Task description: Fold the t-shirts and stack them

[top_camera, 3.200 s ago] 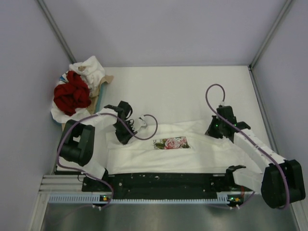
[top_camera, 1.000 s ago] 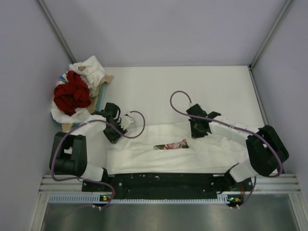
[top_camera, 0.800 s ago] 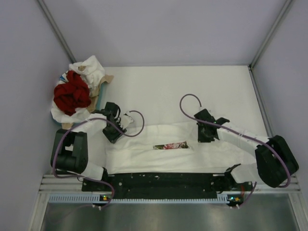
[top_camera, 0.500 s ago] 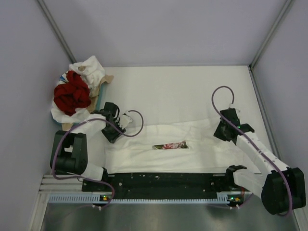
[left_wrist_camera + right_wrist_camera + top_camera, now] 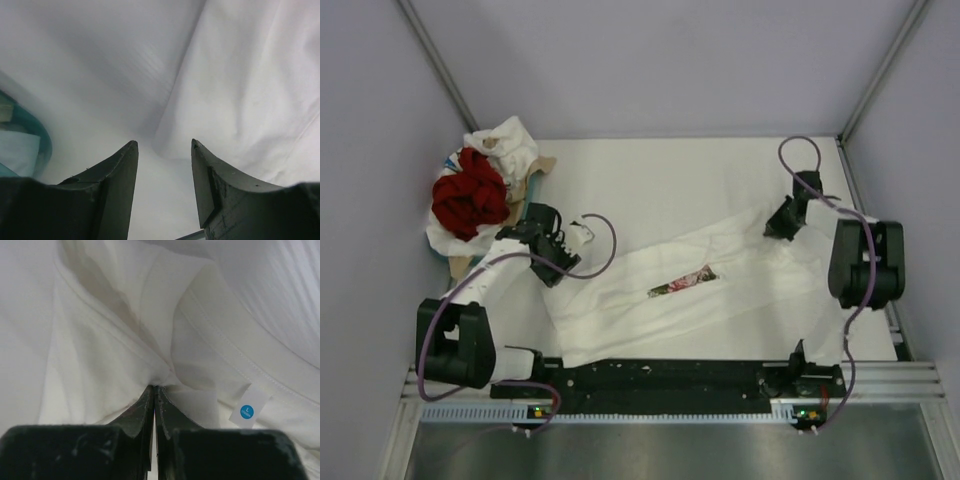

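A white t-shirt (image 5: pixel 650 300) with a floral print (image 5: pixel 682 281) lies stretched on a slant across the table, from near left to far right. My right gripper (image 5: pixel 782 224) is at its far right end, shut on a bunched fold of the white cloth (image 5: pixel 154 386), beside the neck tag with a blue sticker (image 5: pixel 246 411). My left gripper (image 5: pixel 556 264) is open just off the shirt's left edge (image 5: pixel 225 100), its fingers (image 5: pixel 115 170) apart over the bare table with nothing between them.
A heap of other t-shirts sits at the far left, deep red ones (image 5: pixel 470 195) on top of white ones (image 5: pixel 505 140), over a teal-rimmed tray (image 5: pixel 520 215). The tray rim (image 5: pixel 37 142) shows left of my left fingers. Grey walls close both sides.
My right arm has swung out to the far right with the cloth, pulling the shirt from level to slanted. My left gripper has drawn slightly back and left, off the shirt's corner.
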You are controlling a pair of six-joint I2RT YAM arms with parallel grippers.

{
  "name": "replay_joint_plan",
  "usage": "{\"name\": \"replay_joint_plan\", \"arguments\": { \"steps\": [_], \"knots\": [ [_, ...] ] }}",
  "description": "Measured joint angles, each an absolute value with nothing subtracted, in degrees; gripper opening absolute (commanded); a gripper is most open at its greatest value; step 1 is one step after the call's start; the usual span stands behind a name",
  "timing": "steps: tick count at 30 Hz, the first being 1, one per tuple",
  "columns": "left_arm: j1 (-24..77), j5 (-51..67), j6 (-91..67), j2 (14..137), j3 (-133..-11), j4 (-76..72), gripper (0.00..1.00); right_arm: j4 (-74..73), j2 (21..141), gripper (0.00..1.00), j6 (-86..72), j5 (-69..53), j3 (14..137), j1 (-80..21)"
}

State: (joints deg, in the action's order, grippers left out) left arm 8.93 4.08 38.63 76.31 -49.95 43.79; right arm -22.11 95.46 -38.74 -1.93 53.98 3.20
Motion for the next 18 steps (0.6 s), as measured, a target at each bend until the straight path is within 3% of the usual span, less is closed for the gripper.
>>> {"name": "replay_joint_plan", "arguments": {
  "steps": [6,10,14,18],
  "knots": [
    [9.7,6.3,35.9,78.6,-50.7,44.6,0.5,-21.8,121.7,0.01,-39.5,-11.5,87.9,2.1],
    [13.5,6.6,34.2,80.6,-50.7,44.5,0.48,-24.9,128.0,0.14,-36.4,-12.1,103.0,-0.4],
    [16.2,7.1,33.5,82.1,-50.8,43.9,0.46,-26.4,122.2,0.15,-32.8,-8.4,102.5,-2.0],
    [16.6,6.8,33.0,84.4,-50.8,42.7,0.42,-26.8,109.9,0.11,-30.3,-6.0,88.1,1.1]
  ]
}}
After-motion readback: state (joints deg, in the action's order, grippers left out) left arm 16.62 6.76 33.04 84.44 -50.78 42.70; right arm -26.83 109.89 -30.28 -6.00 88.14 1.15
